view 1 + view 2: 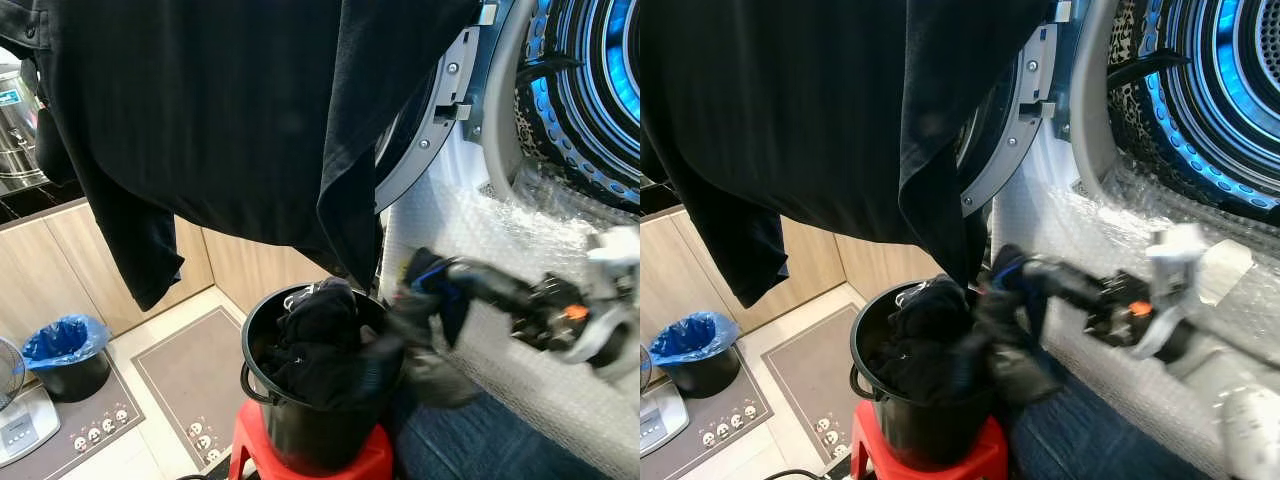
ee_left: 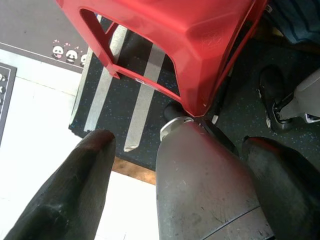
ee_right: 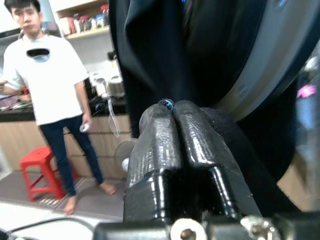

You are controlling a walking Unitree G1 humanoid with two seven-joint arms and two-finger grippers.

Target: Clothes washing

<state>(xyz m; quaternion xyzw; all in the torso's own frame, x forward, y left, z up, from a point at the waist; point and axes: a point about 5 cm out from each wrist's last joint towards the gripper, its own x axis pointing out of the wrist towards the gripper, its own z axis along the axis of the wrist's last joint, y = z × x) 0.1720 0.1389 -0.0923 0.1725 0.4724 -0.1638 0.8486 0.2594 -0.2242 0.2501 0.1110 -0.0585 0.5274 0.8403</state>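
Head views
Black garment (image 1: 230,110): is hanging across the upper part of the scene, its lower edge trailing down toward the bucket.
Black bucket (image 1: 262,395): is standing on a red stool (image 1: 365,462), heaped with dark clothes (image 1: 320,340).
Right gripper (image 1: 420,285): is reaching in from the right, blurred, just beside the bucket's rim and holding a piece of dark cloth.
Washing machine (image 1: 590,90): is sitting at the upper right with its door (image 1: 430,120) swung open and the drum glowing blue; bubble wrap (image 1: 500,240) is covering its front below the opening.
Floor: a bin with a blue liner (image 1: 65,355) is standing at the lower left beside a grey mat (image 1: 190,385).

Left wrist view
Left gripper (image 2: 180,190): is hanging low near the floor with its fingers (image 2: 75,190) spread apart, holding nothing.
Red stool (image 2: 185,45): is showing from above, its legs resting on a dark speckled mat (image 2: 130,95).

Right wrist view
Right gripper (image 3: 172,107): is showing its two fingers pressed together, with the black garment (image 3: 150,50) hanging right against their tips; a small blue-edged bit of dark cloth is pinched between them.
Person (image 3: 55,95): is standing in the background in a white shirt and dark trousers, near a second red stool (image 3: 40,170).
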